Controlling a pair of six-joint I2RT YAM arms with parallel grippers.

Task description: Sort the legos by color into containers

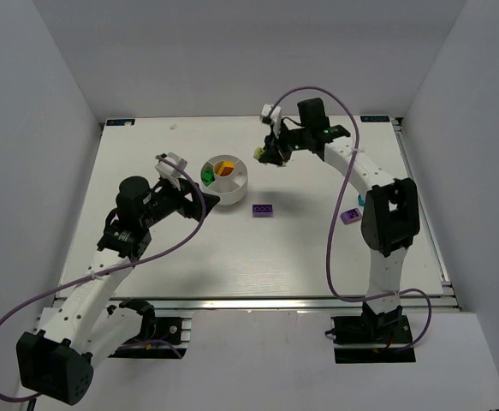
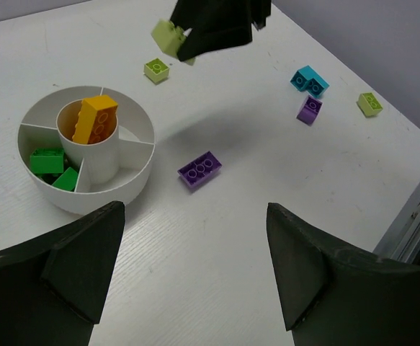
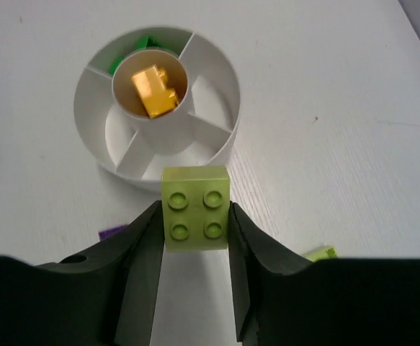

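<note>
Top view first. My right gripper (image 1: pixel 268 154) hung over the table just right of the dish (image 1: pixel 243 184), pinching a lime brick (image 1: pixel 258 153). My left gripper (image 1: pixel 199 199) sat on the dish's other side. A purple brick (image 1: pixel 263 210) lay in front. It was too small here to read the wedges, so picking one from this view would've been a guess.

Left wrist: my left fingers were spread wide with nothing in them. The right gripper was cut off at the top edge, so I couldn't see how deep the brick sat. There were green bricks (image 2: pixel 47 160) in one wedge and an orange one (image 2: pixel 94 119) in the well. Drop lime in with the dark greens and the sort's wrong.

Right wrist: my fingers (image 3: pixel 141 245) were clamped on the brick's two sides only, out near the tips. I reckon a jolt could twist it loose. Letting go from up high, it might bounce off the rim. The brick hid the table under it, and the well blocked part of the far wedges.
</note>
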